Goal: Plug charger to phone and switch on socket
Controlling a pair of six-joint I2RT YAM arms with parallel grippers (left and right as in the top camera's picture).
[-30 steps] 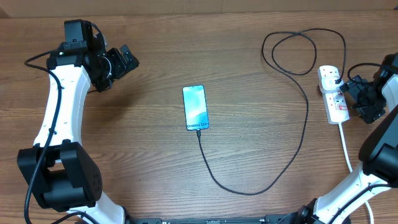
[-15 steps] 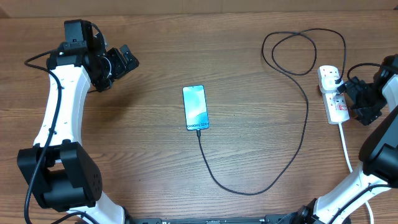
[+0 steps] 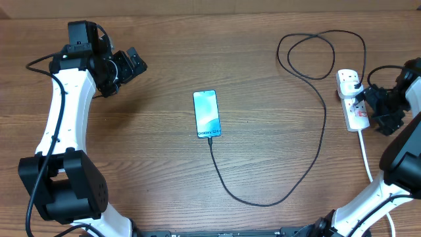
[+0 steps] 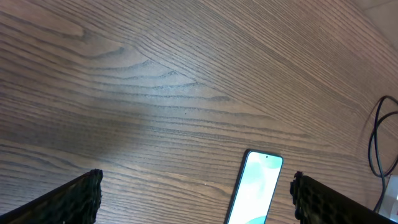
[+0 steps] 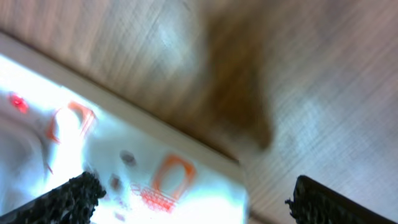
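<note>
Overall: a brown bench [image 3: 145, 151] with fine wavy wood grain, seen from above, with an arm of white links and black joints at each side.
Phone [image 3: 206, 113]: a slim rectangle with black edges and a glowing pale blue screen. It lies flat near the middle of the bench, well apart from both arms.
Charger [image 3: 324, 125]: a long, thin black cable. One end meets the phone's near short edge; from there it sweeps in a wide curve to the right and makes a loop at the far side of the bench.
Socket [image 3: 352, 99]: a white, elongated power strip with red markings, lying at the right edge of the bench. Its own thicker white cord runs toward the near edge. The right wrist view shows it close up, but blurred.
Outlets: the far one holds the charger's white plug [image 3: 356, 84]. The near one is empty.
Left claw [image 3: 125, 74]: spread wide and holding nothing, raised over the far left of the bench. Its ridged black fingertips [image 4: 74, 199] frame bare wood and the phone's far end.
Right claw [image 3: 376, 108]: spread wide and holding nothing, just beside the socket's right edge.
Change: the right claw has shifted slightly along the socket since a second ago. The phone, the cable and the left arm are as they were.
</note>
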